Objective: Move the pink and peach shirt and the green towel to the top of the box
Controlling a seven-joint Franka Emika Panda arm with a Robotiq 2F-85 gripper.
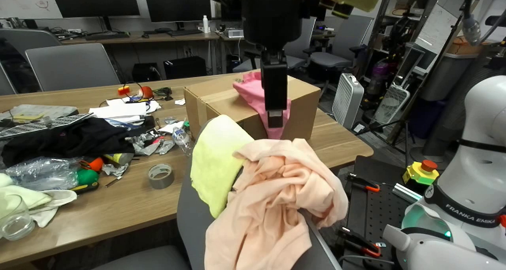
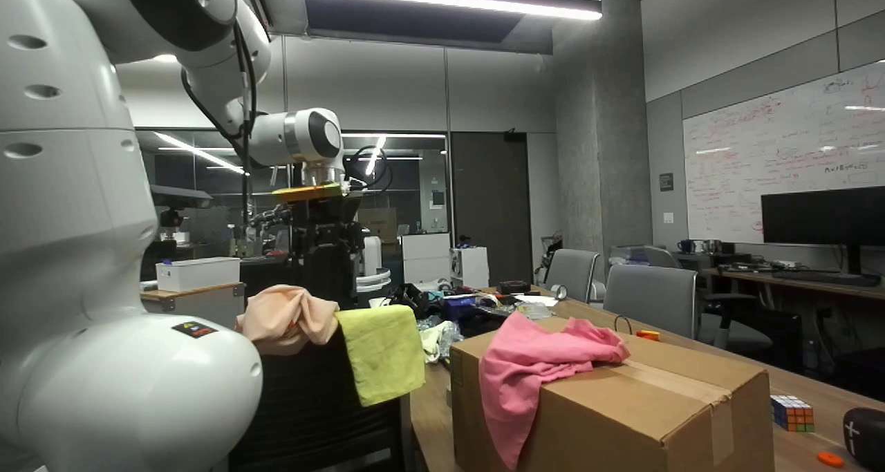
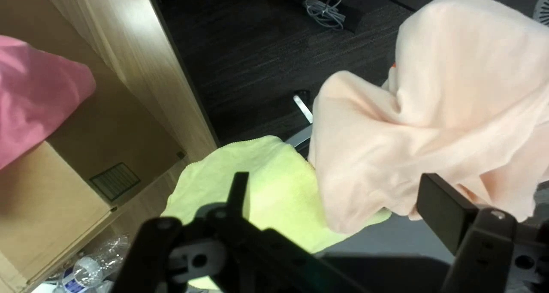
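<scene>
Claw (image 3: 336, 194) hung above chair (image 1: 194, 222), jaws spread wide apart! Beneath it in wrist view lay green towel (image 3: 287, 190) and peach shirt (image 3: 429, 121), both draped over chair back, touching, shirt bunched up and lapping over towel's edge. Over on box (image 2: 608, 423): pink shirt (image 2: 529, 361) was already up there, crumpled across top, one long flap spilling down side! Box itself stood on wooden table (image 1: 130, 204), near chair.
</scene>
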